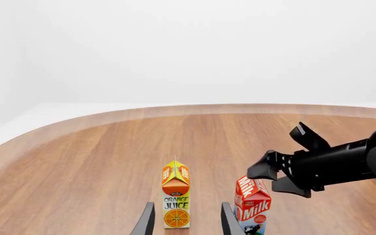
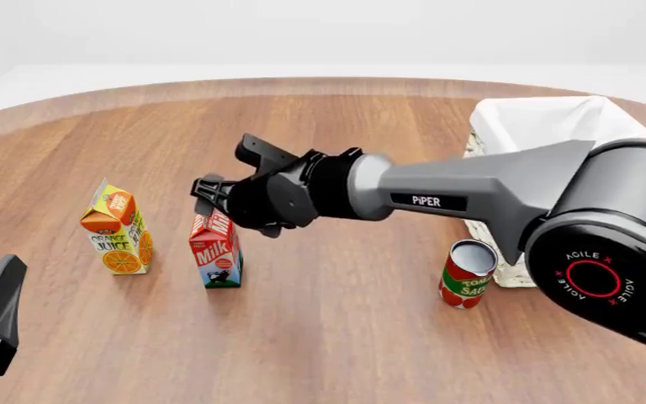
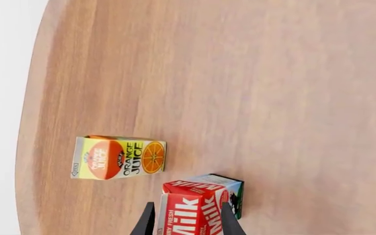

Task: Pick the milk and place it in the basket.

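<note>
From the left wrist we see our right gripper [image 1: 274,177] spread wide just above the milk [image 1: 252,205]; closing off-centre could topple it toward the orange juice [image 1: 176,200] beside it. In front, the milk [image 2: 216,249] stands directly beneath the fingers, and the basket [image 2: 548,126] sits far behind the wrist. At the right wrist, its red top [image 3: 191,208] lies between the open fingertips.

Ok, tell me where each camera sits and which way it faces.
Left wrist: behind the left pincer, facing the juice, milk and right arm.
Front: above the arms' side, looking down the table; shows the right arm, pincer and basket.
Right wrist: behind the right pincer, over the milk.
All three share both cartons.
</note>
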